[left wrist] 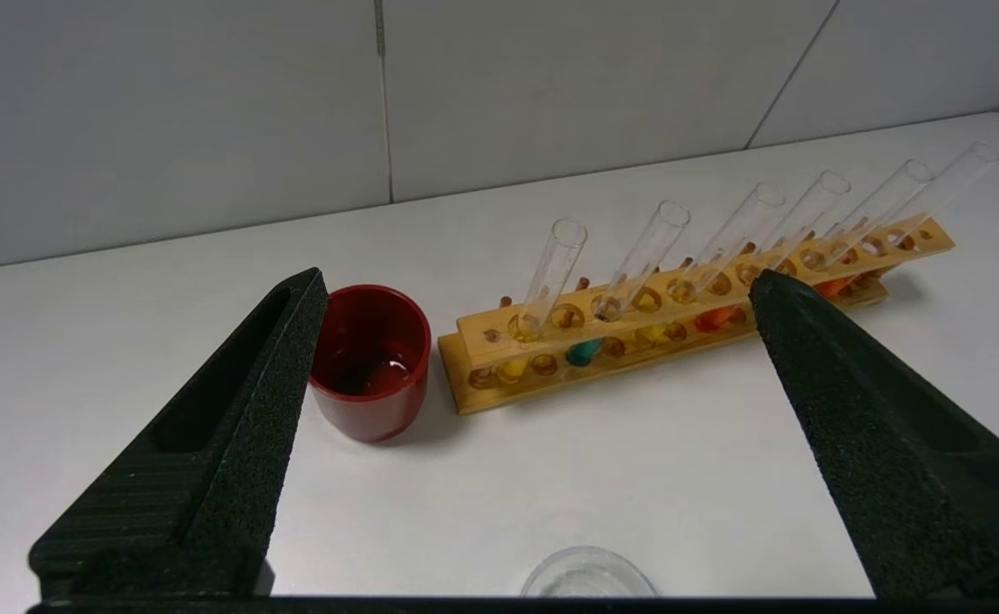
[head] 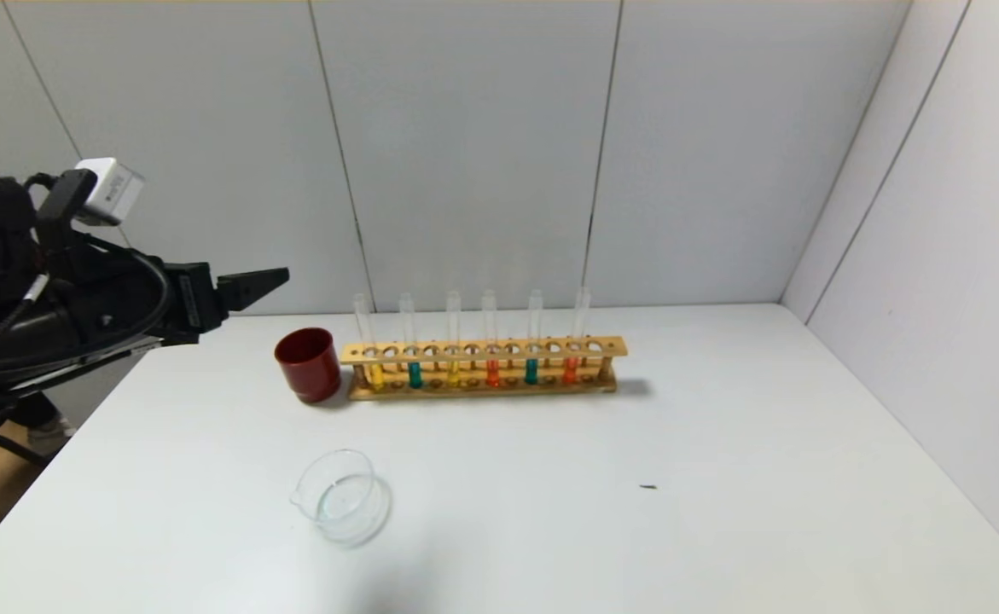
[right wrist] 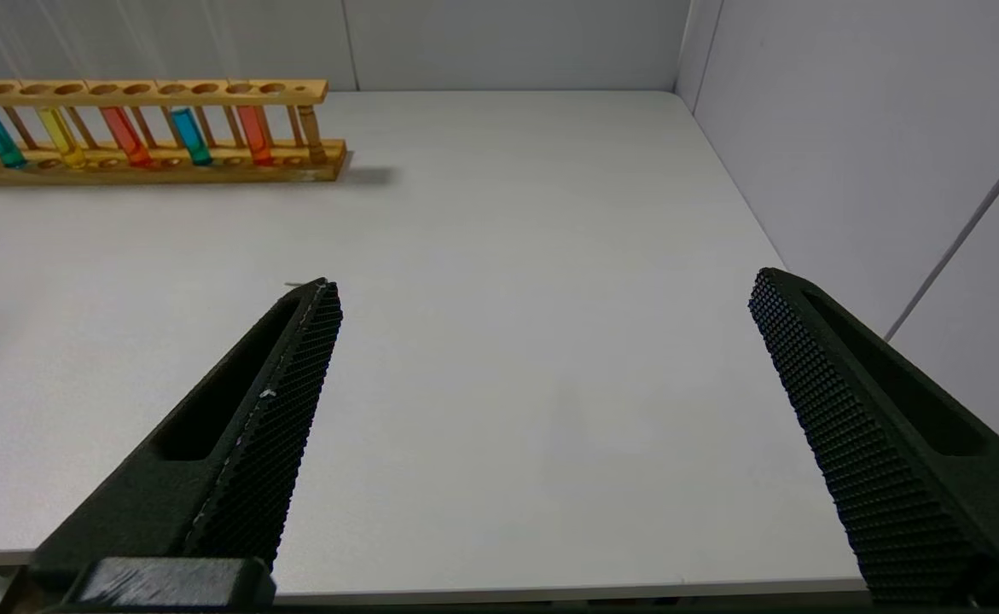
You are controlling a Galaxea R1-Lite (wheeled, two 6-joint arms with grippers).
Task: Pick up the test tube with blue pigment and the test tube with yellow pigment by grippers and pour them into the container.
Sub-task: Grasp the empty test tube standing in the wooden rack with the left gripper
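Six clear tubes stand upright in a wooden rack [head: 482,348] at the table's back. Two hold blue-teal liquid [head: 415,373] [head: 531,371] and two hold yellow liquid [head: 375,375] [head: 453,373]. The clear glass container [head: 341,496] sits empty in front, nearer me. My left gripper [head: 269,281] is raised at the left, above and behind the table's left edge, open and empty. Its wrist view [left wrist: 540,275] looks at the rack [left wrist: 499,328], a blue tube [left wrist: 586,350] and the container's rim [left wrist: 589,584]. My right gripper [right wrist: 546,280] is open and empty over the table's front right; it is out of the head view.
A dark red cup [head: 308,365] stands against the rack's left end. Two tubes with orange liquid [head: 492,373] [head: 570,371] share the rack. A small dark speck [head: 648,487] lies on the white table. Grey walls close the back and right side.
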